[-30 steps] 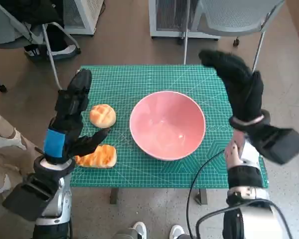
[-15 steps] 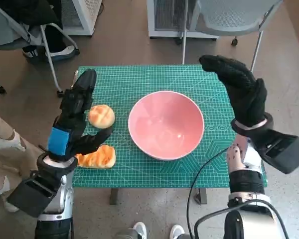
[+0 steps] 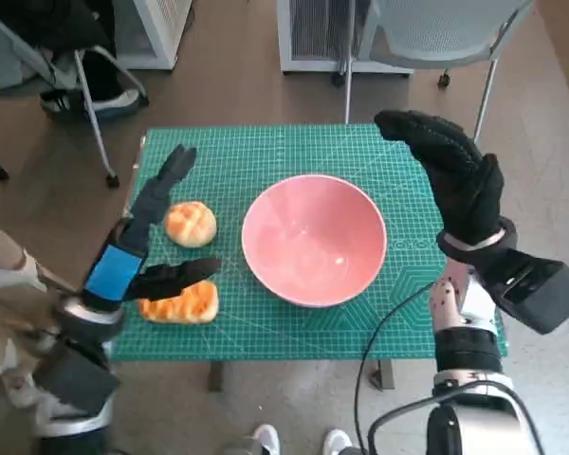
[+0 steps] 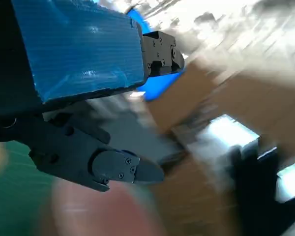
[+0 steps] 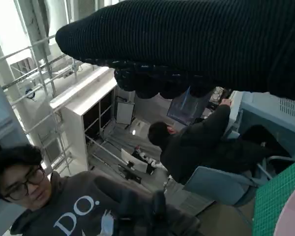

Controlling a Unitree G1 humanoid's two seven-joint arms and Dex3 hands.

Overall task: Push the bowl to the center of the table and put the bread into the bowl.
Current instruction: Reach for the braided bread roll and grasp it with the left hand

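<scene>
Left hand: the left hand [image 3: 142, 242] is hovering over the counter's left part with its fingers spread and holding nothing; one finger is reaching toward the far-left area past the round bun, another is lying just above the long bread. The left wrist view is blurred and is showing more than the taped back and black fingers [image 4: 113, 169].
Long bread: the long bread [image 3: 180, 303] is lying near the counter's front-left corner, just under the left hand.
Round bun: the round bun [image 3: 191, 224] is sitting near the left edge, behind the long bread and just left of the bowl.
Bowl: the pink bowl [image 3: 314, 239] is standing upright at about the middle of the counter [image 3: 266, 152], with nothing showing in it.
Right hand: the right hand [image 3: 450, 180] is hanging raised by the counter's right edge, beside the bowl, its fingers apart and curling a little, gripping nothing.
Background: people [image 5: 201, 142] are showing in the right wrist view.
</scene>
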